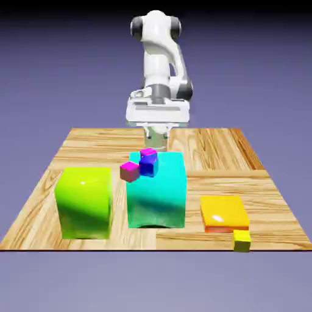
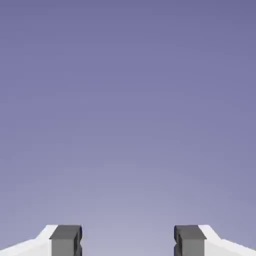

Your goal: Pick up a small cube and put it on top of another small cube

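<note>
1. Gripper point(image 2: 127, 240): jaws stand wide apart, nothing between them; the hand view shows only the plain backdrop.
2. Small yellow cube point(image 1: 242, 240): rests at the table's point(image 1: 91, 146) near edge, just beside the flat orange slab point(image 1: 223, 212), toward the exterior view's right.
3. Pink cube point(image 1: 129, 171), blue cube point(image 1: 148, 165) and magenta cube point(image 1: 148, 152) cluster at the teal block point(image 1: 156, 195).
4. Lime-green block point(image 1: 84, 201) stands to the exterior view's left.
5. No readable writing, brand or label on any item.
</note>
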Controlling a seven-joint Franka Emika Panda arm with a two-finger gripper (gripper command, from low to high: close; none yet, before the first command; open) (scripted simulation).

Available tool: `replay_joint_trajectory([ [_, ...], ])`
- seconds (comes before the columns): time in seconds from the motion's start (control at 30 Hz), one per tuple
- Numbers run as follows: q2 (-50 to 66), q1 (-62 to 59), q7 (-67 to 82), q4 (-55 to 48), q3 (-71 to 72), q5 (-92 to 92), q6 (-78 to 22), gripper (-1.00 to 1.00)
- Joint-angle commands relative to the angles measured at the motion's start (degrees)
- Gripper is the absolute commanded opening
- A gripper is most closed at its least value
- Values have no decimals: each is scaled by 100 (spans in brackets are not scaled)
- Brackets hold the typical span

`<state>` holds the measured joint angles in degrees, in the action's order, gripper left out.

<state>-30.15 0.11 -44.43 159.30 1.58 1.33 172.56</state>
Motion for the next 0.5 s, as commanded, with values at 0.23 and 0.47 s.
replay_joint_trajectory([
  [0.23, 1661, -383, -1311, -1131, 1050, 879, -959, 0],
  [0.47, 3115, -717, -2458, -2121, 1968, 1648, -1798, 0],
])
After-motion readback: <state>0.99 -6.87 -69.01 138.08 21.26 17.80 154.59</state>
